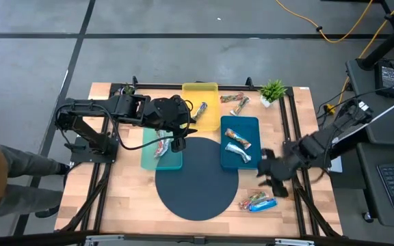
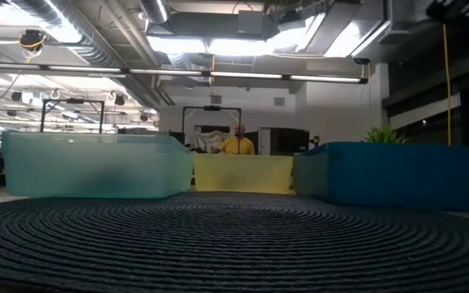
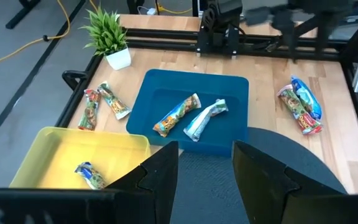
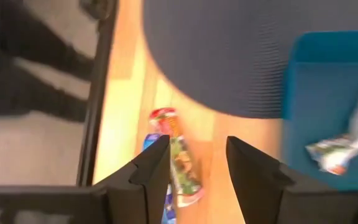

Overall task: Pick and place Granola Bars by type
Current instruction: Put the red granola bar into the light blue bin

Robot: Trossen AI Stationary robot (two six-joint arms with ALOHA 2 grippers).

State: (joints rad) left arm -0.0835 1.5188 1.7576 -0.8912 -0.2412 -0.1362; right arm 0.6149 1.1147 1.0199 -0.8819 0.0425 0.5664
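I count several small foil-wrapped granola bars spread over the tabletop. Two lie in the blue tray (image 1: 252, 123) toward the right edge: a multicoloured bar (image 3: 177, 114) and a silver-white bar (image 3: 205, 118), side by side and angled. One blue-white bar (image 1: 201, 109) sits in the yellow tray (image 1: 191, 92) at the far edge. A reddish bar (image 1: 160, 147) rests in the teal tray (image 1: 146, 158). Two brown-green bars (image 1: 236, 102) lie on bare wood between the yellow tray and the potted plant (image 1: 273, 89). Near the front right corner, just off the dark round mat (image 1: 197, 198), a red-multicoloured bar (image 1: 250, 200) and a blue bar (image 1: 264, 204) lie touching.

My left gripper (image 1: 177, 142) hangs over the inner edge of the teal tray, high above the table; through its wrist camera I see its fingers (image 3: 160, 176) standing apart with nothing between them.

My right gripper (image 1: 273, 179) is above the wood near the right edge, between the blue tray and the pair at the front corner. Its fingers (image 4: 151, 168) are parted and empty, and the red-multicoloured bar shows below the gap, not touched.
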